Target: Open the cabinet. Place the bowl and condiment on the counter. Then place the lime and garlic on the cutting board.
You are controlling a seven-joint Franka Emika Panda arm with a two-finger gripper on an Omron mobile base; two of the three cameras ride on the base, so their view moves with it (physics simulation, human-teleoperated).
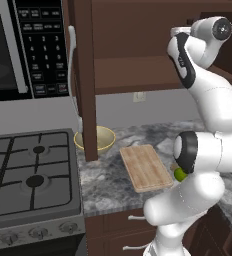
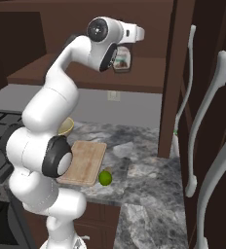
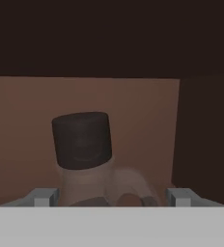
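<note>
The condiment bottle (image 3: 82,144), pale with a dark cap, stands on the cabinet shelf right in front of my gripper (image 3: 112,195). The gripper is open, one fingertip on each side of the bottle's base with a gap to it. From the right base view the bottle (image 2: 122,59) sits on the shelf just under my raised hand. The tan bowl (image 1: 106,139) rests on the counter next to the stove, partly behind the open cabinet door (image 1: 88,75). The wooden cutting board (image 1: 145,167) lies bare on the counter. The lime (image 2: 104,178) lies just off its front right corner. Garlic is hidden.
A stove (image 1: 30,175) is left of the counter with a microwave (image 1: 18,45) above. Open cabinet doors with long pale handles (image 2: 202,121) stand close on the right. The marble counter (image 2: 139,160) stretches right of the board.
</note>
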